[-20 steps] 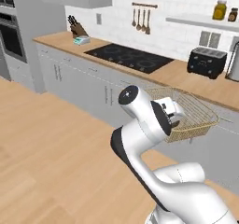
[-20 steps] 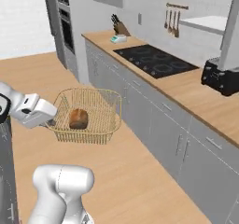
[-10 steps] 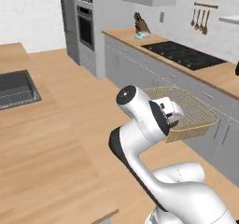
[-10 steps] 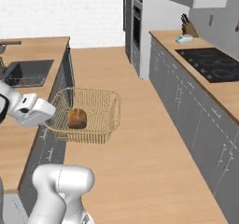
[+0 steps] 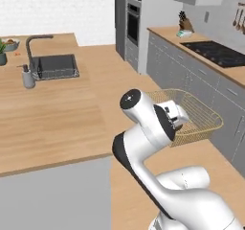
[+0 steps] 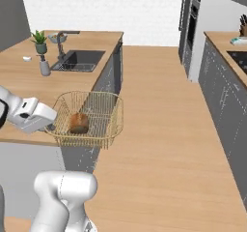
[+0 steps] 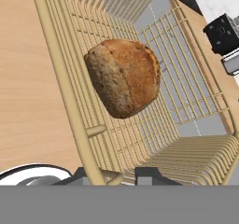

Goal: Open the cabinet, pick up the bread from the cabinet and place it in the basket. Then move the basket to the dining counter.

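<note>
Carried along with the driven base, the basket (image 6: 89,118) is now held level beside the dining counter (image 6: 29,83), its rim clamped by the gripper (image 7: 122,175). Inside, the bread (image 6: 78,123) lies with its long axis across the wires.

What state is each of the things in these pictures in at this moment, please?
basket: held up off any surface by its rim, level.
bread: lying inside the basket.
gripper: jaws shut on the basket's rim.
dining counter: nothing set down near its front edge; the basket is not on it yet.
sink: no water visible from the faucet.
</note>
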